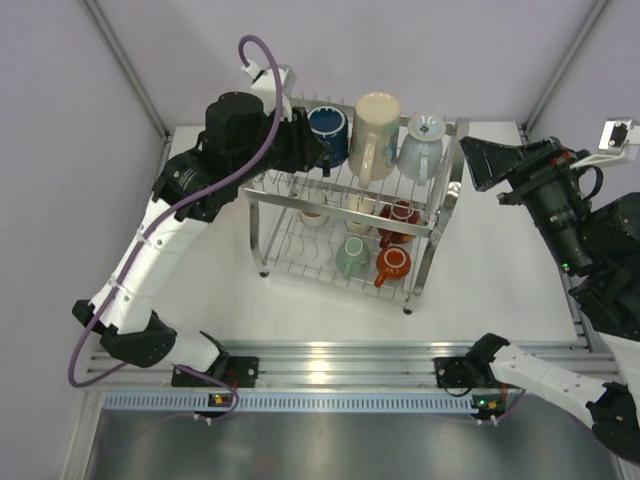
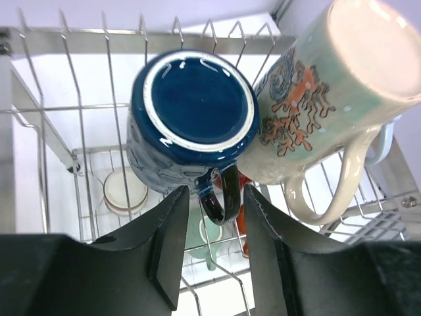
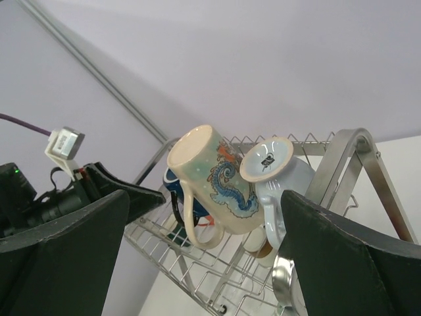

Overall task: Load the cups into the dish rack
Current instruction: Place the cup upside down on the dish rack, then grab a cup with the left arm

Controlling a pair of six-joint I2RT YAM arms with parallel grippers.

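Note:
The dish rack (image 1: pixel 262 205) stands mid-table, a two-tier silver wire frame. Upside down on its upper tier are a navy cup (image 1: pixel 328 133), a tall printed cream mug (image 1: pixel 373 135) and a pale blue-grey cup (image 1: pixel 422 148). The lower tier holds cream (image 1: pixel 314 216), red (image 1: pixel 402 214), mint (image 1: pixel 350 256) and orange (image 1: pixel 392 264) cups. My left gripper (image 2: pixel 214 214) is open at the rack's back left. The navy cup's (image 2: pixel 194 105) black handle (image 2: pixel 222 194) hangs between its fingers with a gap on each side. My right gripper (image 1: pixel 487 163) is wide open and empty, right of the rack.
The printed mug (image 2: pixel 335 99) leans against the navy cup. The right wrist view shows the rack's corner post (image 3: pixel 358 164) close to the right finger (image 3: pixel 348 257). A ribbed aluminium rail (image 1: pixel 340 360) runs along the near edge, and slanted frame posts (image 1: pixel 125 65) flank the table.

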